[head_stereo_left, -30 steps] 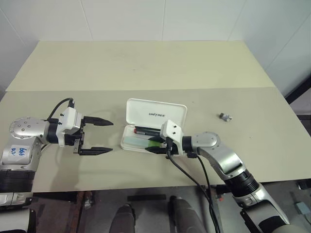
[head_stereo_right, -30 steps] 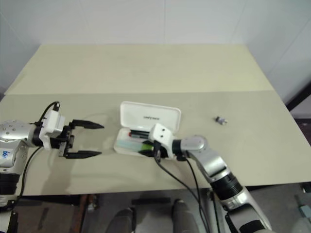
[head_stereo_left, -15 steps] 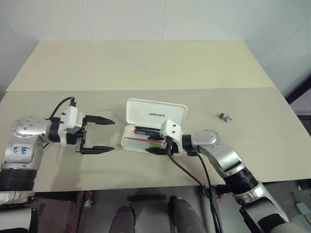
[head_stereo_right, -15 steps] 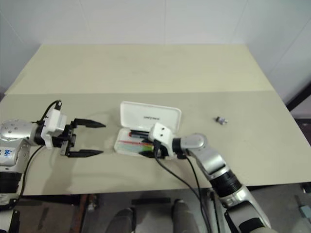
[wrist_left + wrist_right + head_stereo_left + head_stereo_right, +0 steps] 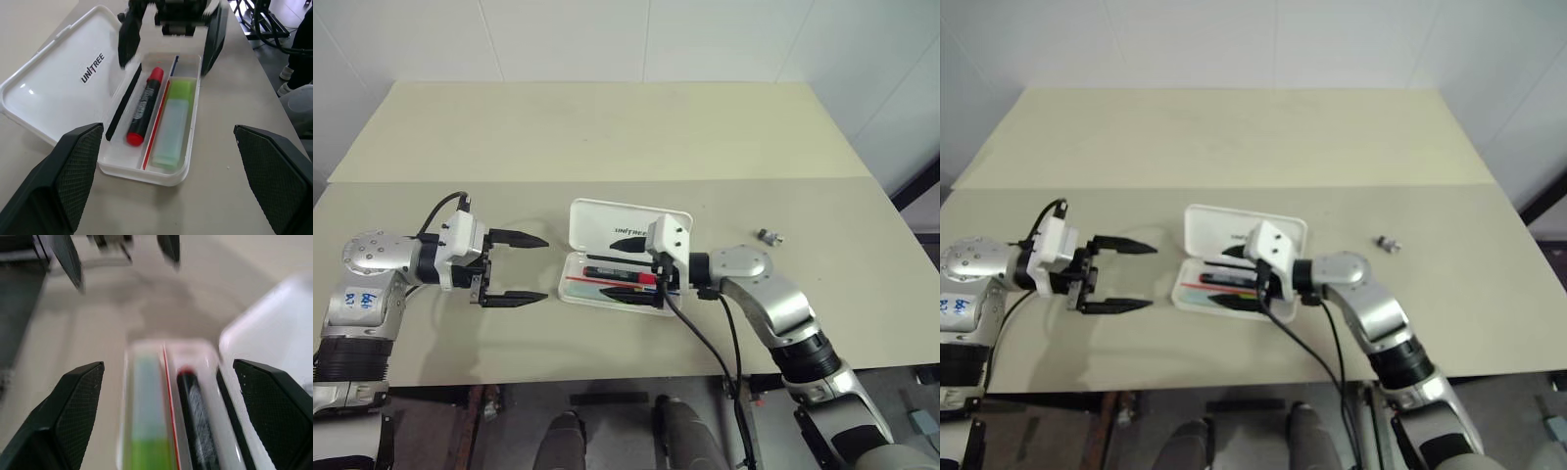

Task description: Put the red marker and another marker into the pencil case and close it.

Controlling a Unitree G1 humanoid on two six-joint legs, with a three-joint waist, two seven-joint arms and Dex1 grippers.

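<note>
Both markers in open pencil case (image 5: pixel 188 169) | R gripper (image 5: pixel 628 267) spread, empty, above tray | L gripper (image 5: pixel 517 267) spread | next: shut lid (image 5: pixel 63 83)

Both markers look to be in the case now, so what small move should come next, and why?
Probably swing the lid shut: the red-capped black marker and pale green highlighter lie side by side in the white plastic pencil case, its lid open, and the open right pincer hovers above it.

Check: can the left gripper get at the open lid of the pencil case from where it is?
Probably yes. The left gripper is open and empty, with bare table between it and the pencil case; the lid stands open, though the right gripper hovers over the tray.
</note>
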